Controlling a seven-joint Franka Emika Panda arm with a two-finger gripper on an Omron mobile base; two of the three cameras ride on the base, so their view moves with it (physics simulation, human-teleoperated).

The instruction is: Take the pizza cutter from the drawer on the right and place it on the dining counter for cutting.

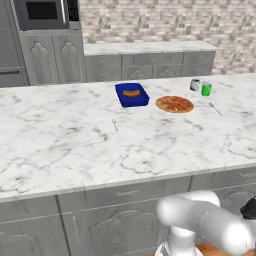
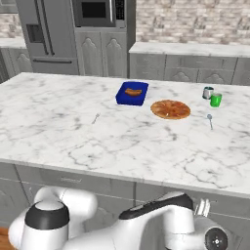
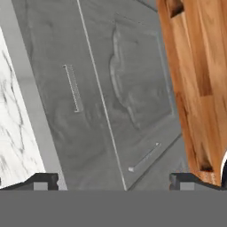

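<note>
Tabletop (image 1: 60, 145): 1 pizza (image 1: 174, 104), 1 blue tray (image 1: 132, 94) at its 9 o'clock, 2 cups (image 1: 201, 88), 1 fork (image 1: 115, 124), 1 spoon (image 1: 215, 107). Fingers (image 3: 44, 181) spread, empty, facing shut drawer front (image 3: 73, 88). Pizza cutter location: cannot tell.

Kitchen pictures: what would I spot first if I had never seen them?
Probably the huge white marble dining counter stretching across the room. Near its middle sit a round pizza and a blue tray holding a hot dog, with a bright green cup off to the right.

The dining counter (image 1: 75, 145) is veined white marble, the drawer (image 3: 75, 88) front matt grey, the floor (image 3: 199, 66) wood.
</note>
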